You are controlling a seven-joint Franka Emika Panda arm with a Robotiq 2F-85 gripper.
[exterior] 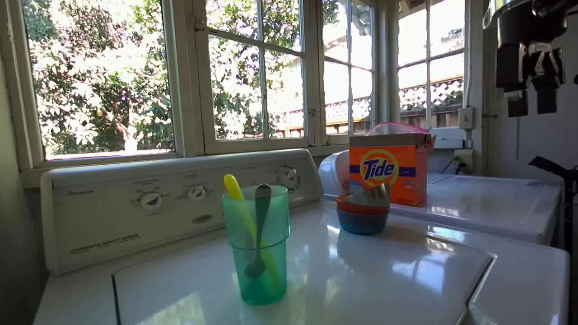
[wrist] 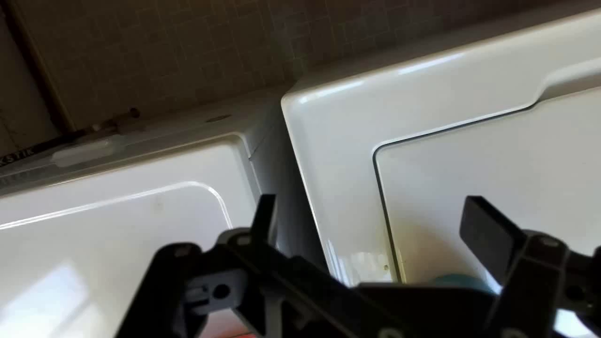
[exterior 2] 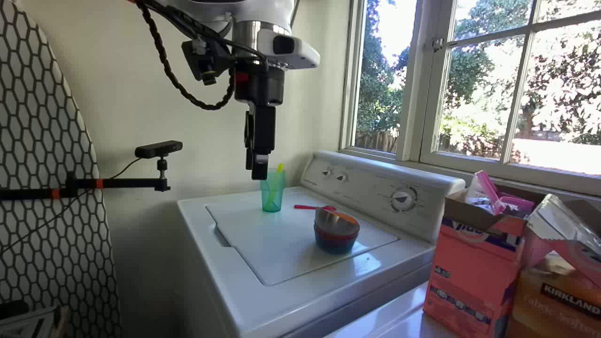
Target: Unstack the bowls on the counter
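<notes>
The bowls stand in a stack on the white counter point(exterior 2: 249, 249). The blue bowl point(exterior: 362, 224) is at the bottom, the orange bowl point(exterior: 356, 209) sits in it, and the grey bowl point(exterior: 378, 194) rests tilted on top. In an exterior view the grey bowl point(exterior 2: 332, 224) leans over the orange bowl point(exterior 2: 348, 218) and the blue bowl point(exterior 2: 335, 246). My gripper point(exterior 2: 259, 168) is open and empty, high above the counter and apart from the stack; it also shows in an exterior view point(exterior: 532, 103). In the wrist view the open gripper point(wrist: 371, 225) hides all but a blue sliver of the blue bowl point(wrist: 461, 280).
A green cup point(exterior: 259, 284) holding a yellow and a dark utensil stands on the counter. A red spoon point(exterior 2: 307, 207) lies behind the stack. A Tide box point(exterior: 406, 169) and a Kirkland box point(exterior 2: 554, 305) stand on the neighbouring white machine. The knob panel point(exterior 2: 375, 188) rises along the back.
</notes>
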